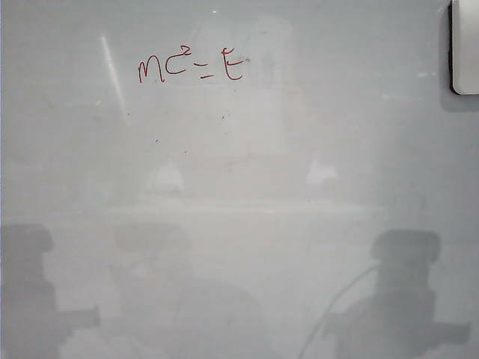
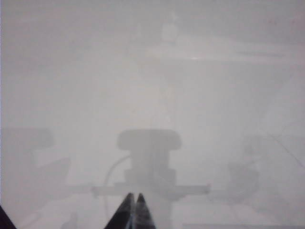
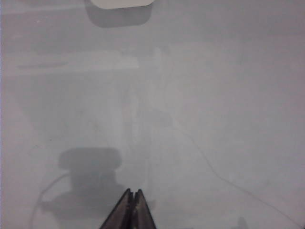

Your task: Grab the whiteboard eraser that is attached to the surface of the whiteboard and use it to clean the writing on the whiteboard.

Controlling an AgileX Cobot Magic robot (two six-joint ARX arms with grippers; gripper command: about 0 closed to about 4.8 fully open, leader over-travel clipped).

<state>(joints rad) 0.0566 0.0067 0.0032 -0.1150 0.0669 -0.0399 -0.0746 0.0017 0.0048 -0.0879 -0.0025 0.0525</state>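
The whiteboard fills the exterior view. Red writing sits at its upper left. The whiteboard eraser, white with a black edge, clings to the board at the upper right edge of that view; it also shows in the right wrist view as a white block. Neither arm itself appears in the exterior view, only dim reflections low on the board. My left gripper is shut and empty, facing bare whiteboard. My right gripper is shut and empty, well short of the eraser.
Grey reflections of the arms and of room fittings lie across the lower board. A few tiny dark specks dot the board below the writing.
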